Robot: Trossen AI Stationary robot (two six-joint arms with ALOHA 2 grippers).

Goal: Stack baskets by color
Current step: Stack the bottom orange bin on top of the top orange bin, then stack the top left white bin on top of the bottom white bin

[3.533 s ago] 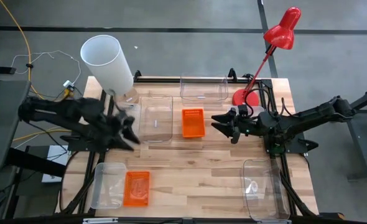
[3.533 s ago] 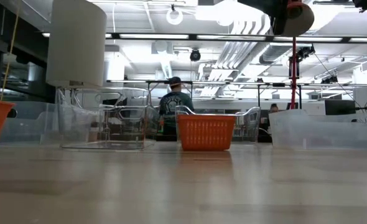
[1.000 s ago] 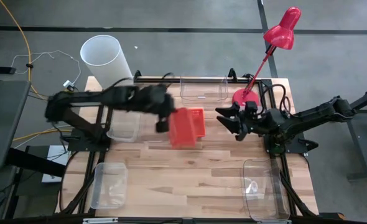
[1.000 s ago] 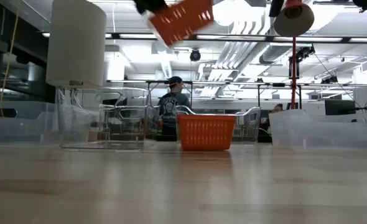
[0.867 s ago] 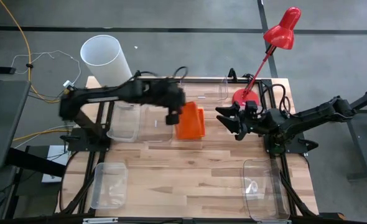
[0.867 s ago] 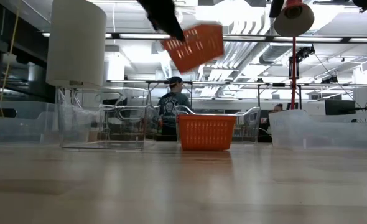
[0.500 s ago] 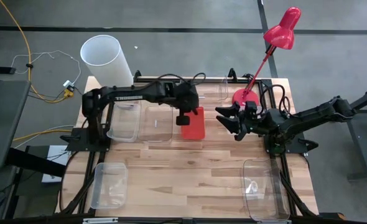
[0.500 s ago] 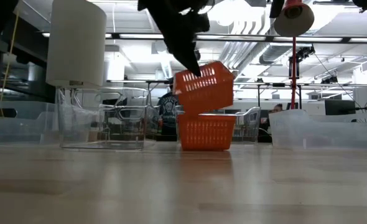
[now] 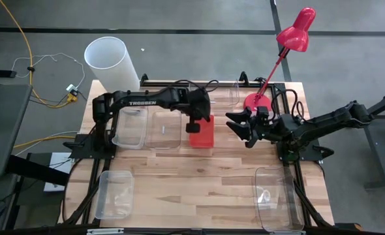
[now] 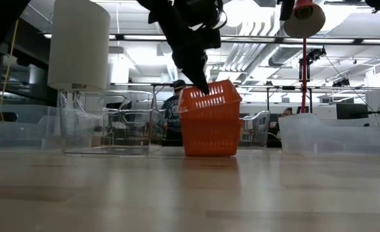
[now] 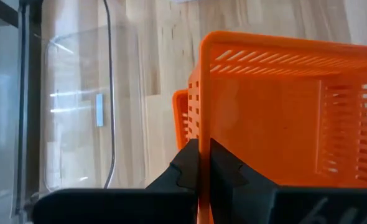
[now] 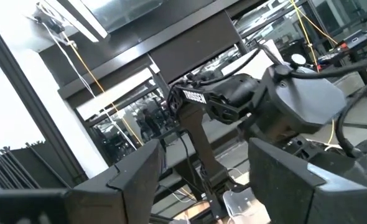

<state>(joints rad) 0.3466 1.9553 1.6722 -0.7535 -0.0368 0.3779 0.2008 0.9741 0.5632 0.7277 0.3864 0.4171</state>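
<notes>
The upper orange basket is partly inside the lower one. The person [image 10: 171, 109] behind stays largely covered

You look straight down on the whole table [image 9: 199, 183] from high overhead. The low camera sits at tabletop level, facing the room beyond. Your left wrist camera looks close at the orange basket [image 11: 283, 118], shared with both wider views; the right wrist camera faces across toward the left arm [image 12: 233, 99].
</notes>
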